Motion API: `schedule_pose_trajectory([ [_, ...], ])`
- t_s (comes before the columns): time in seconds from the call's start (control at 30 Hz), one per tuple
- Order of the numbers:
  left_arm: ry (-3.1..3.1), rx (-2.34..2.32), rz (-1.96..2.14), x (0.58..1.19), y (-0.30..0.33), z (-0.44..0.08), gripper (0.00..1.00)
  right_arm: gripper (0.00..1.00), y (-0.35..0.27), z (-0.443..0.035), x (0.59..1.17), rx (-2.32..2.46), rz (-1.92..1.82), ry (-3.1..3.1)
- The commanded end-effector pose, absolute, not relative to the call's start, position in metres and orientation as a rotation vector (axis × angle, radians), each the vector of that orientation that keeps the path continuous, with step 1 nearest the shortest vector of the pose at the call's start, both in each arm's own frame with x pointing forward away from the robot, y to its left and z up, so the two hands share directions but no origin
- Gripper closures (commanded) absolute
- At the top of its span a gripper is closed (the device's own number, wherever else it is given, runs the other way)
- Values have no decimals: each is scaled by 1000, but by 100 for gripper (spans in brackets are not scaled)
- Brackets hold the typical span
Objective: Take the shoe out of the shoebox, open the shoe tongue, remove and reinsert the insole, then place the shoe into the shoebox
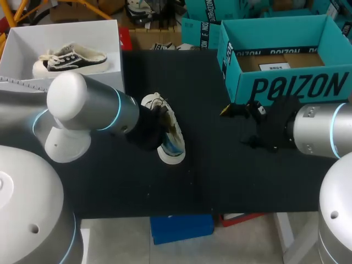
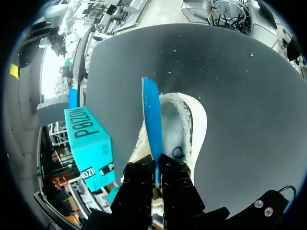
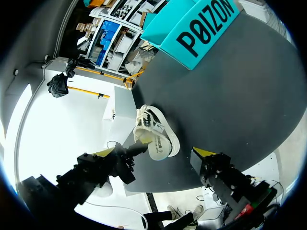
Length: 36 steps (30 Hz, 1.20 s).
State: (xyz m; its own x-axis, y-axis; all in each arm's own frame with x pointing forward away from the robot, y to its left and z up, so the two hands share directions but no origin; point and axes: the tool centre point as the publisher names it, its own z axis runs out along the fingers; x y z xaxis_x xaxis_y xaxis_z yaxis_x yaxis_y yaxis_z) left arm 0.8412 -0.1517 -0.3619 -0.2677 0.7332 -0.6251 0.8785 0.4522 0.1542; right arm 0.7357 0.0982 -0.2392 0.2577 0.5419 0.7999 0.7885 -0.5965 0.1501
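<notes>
A white low shoe (image 1: 168, 137) lies on the black table (image 1: 220, 176), left of the middle. In the left wrist view my left gripper (image 2: 157, 168) is shut on a blue insole (image 2: 152, 120), which stands on edge, up out of the fleece-lined shoe (image 2: 187, 127). In the head view my left wrist hides part of the shoe's middle and a bit of the blue insole (image 1: 175, 145) shows. My right gripper (image 1: 239, 126) stands open and holds nothing, right of the shoe and in front of the teal shoebox (image 1: 286, 55). From the right wrist the shoe (image 3: 156, 132) lies ahead of the open gripper (image 3: 153, 153).
The open teal shoebox stands at the back right with only cardboard inside. A white box (image 1: 22, 49) at the back left holds another black and white shoe (image 1: 71, 59). Bare table shows in front of the shoe and between the arms.
</notes>
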Motion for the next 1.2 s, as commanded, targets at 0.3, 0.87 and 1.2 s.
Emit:
schedule_pose_trajectory([
  [0.3, 2066, 1351, -299, 842, -150, -372, 100, 0, 92, -240, 734, -2224, -1235, -1228],
  [0.87, 2043, 1319, -143, 858, -138, -373, 100, 0, 92, -240, 734, -2224, -1235, -1228],
  [1.2, 2044, 1275, -134, 863, -135, -369, 30, 0, 92, -240, 734, -2224, -1235, -1228],
])
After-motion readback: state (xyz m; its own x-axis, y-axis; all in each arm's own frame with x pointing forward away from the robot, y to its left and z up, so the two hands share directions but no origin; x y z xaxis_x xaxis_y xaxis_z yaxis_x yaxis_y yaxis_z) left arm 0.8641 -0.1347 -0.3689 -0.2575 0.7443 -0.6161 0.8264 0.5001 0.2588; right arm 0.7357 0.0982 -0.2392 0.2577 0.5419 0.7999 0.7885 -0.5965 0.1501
